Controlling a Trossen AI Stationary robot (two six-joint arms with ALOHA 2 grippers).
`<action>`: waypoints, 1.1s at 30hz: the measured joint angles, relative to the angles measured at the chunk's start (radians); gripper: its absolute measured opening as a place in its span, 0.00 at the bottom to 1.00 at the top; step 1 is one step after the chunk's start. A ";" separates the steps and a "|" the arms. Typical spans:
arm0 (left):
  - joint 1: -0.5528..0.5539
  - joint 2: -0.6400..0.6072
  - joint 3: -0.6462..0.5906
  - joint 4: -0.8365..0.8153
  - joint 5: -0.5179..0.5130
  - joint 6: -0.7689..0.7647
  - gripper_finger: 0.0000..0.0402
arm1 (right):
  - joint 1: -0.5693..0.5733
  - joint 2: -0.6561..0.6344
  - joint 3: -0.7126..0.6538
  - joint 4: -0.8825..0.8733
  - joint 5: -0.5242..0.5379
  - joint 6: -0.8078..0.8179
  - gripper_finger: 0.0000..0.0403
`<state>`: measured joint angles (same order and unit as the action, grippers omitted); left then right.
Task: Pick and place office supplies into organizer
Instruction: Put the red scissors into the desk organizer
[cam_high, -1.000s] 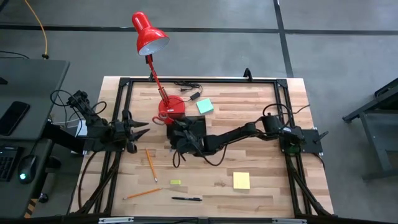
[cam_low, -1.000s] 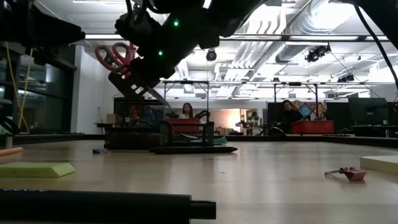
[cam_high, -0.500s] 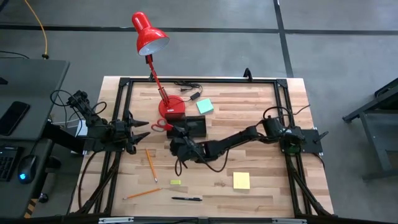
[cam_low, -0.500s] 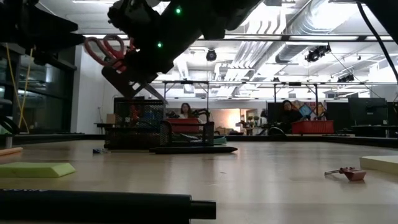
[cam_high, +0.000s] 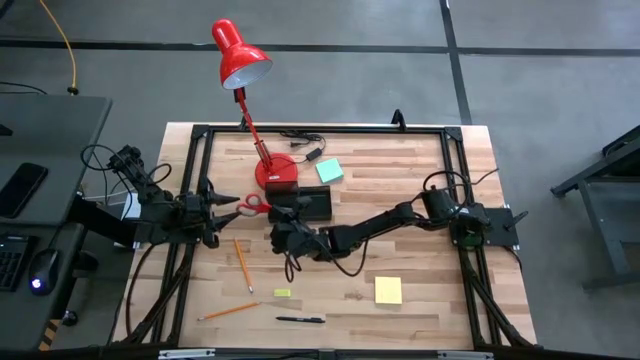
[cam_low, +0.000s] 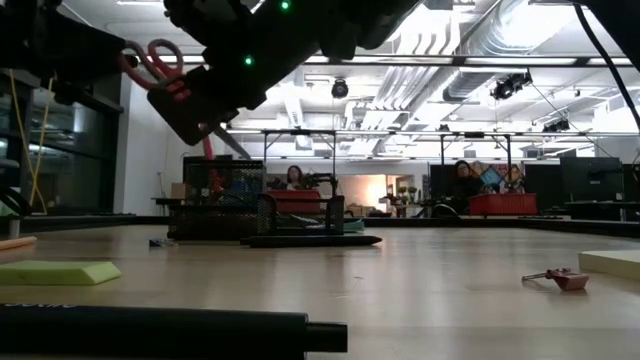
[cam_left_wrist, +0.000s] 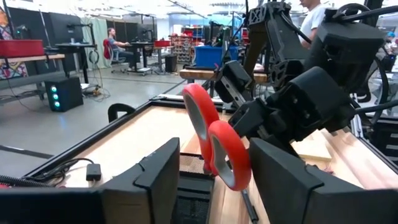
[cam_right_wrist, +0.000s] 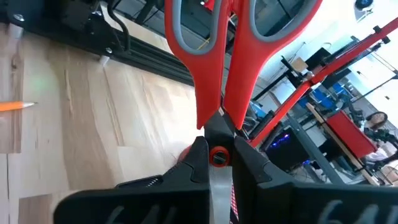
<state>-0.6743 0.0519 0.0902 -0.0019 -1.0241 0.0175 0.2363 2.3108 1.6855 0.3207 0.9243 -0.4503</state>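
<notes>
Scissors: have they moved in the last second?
Yes. Held in the right tool, the scissors have moved away from the lamp base and the organizer, toward the open left tool.

Probably open-plan lab, exposed ceiling ducts (cam_low: 520, 40), workbenches (cam_low: 470, 205), seated people (cam_low: 462, 180)

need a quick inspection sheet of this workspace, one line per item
surface: wooden table inside a black frame
job's things: scissors in the air; black tray by the lamp base; two pencils, pen, teal pad, yellow pad and a small yellow-green piece loose on the table
clutter: red desk lamp
claws: right claw shut on the scissors' blades; left claw open, its fingers either side of the red handles
cables: black lamp cable at the table's far edge
surroundings: people at desks beyond the table
</notes>
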 joint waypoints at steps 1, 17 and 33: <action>0.000 0.000 0.000 0.000 0.000 0.000 0.43 | 0.000 0.000 0.000 0.001 -0.012 0.000 0.00; 0.000 0.006 0.000 -0.017 0.088 0.012 0.05 | 0.008 0.000 0.000 0.009 -0.067 -0.004 0.01; 0.000 0.005 0.000 -0.001 0.015 0.135 0.05 | -0.020 -0.013 0.000 -0.361 -0.321 0.361 0.06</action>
<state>-0.6740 0.0570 0.0902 -0.0032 -1.0088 0.1528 0.2161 2.2973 1.6855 -0.0402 0.6034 -0.0895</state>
